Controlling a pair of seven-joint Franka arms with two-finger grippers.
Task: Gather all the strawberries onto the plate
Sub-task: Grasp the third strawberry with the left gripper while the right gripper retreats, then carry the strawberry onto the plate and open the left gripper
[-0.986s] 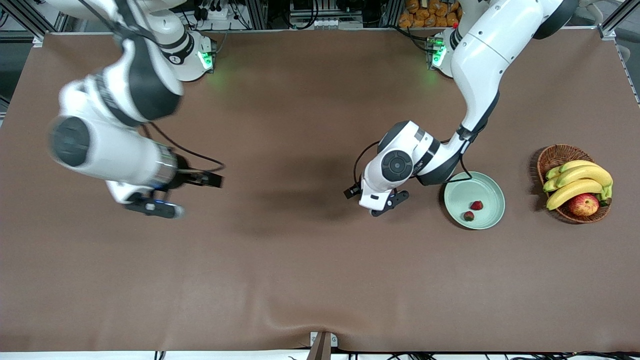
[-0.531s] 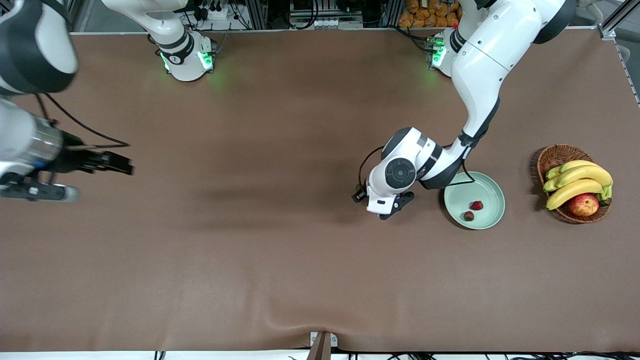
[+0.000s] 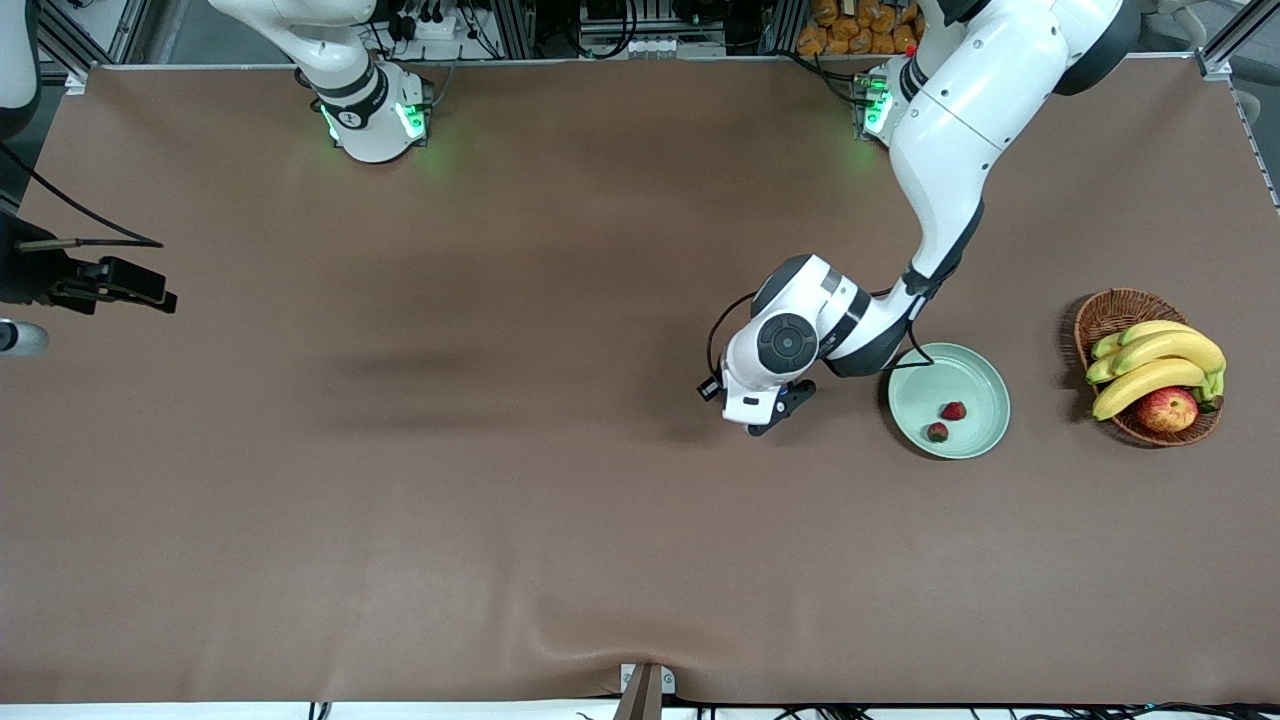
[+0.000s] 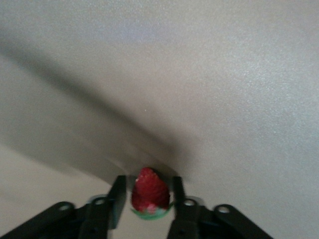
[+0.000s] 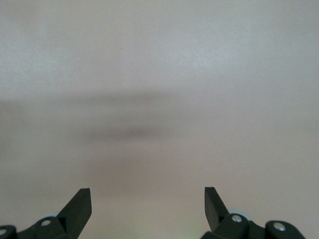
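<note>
The pale green plate [image 3: 975,372] lies toward the left arm's end of the table. Two strawberries [image 3: 953,410] [image 3: 937,432] lie in it. My left gripper [image 3: 772,412] is low over the bare table beside the plate, on the side toward the right arm. In the left wrist view the left gripper [image 4: 148,181] is closing on the third strawberry [image 4: 149,193], which the hand hides in the front view. My right gripper [image 5: 147,196] is open and empty over bare table. In the front view it shows only at the picture's edge [image 3: 15,338], at the right arm's end.
A brown wicker basket [image 3: 1110,310] with bananas [image 3: 1160,360] and a red-yellow apple [image 3: 1167,408] stands beside the plate, at the left arm's end of the table. A fold in the brown cloth [image 3: 640,625] lies near the front edge.
My right arm has swung away toward its end of the table, nearly out of the front view. My left gripper has shifted only slightly beside the plate.
</note>
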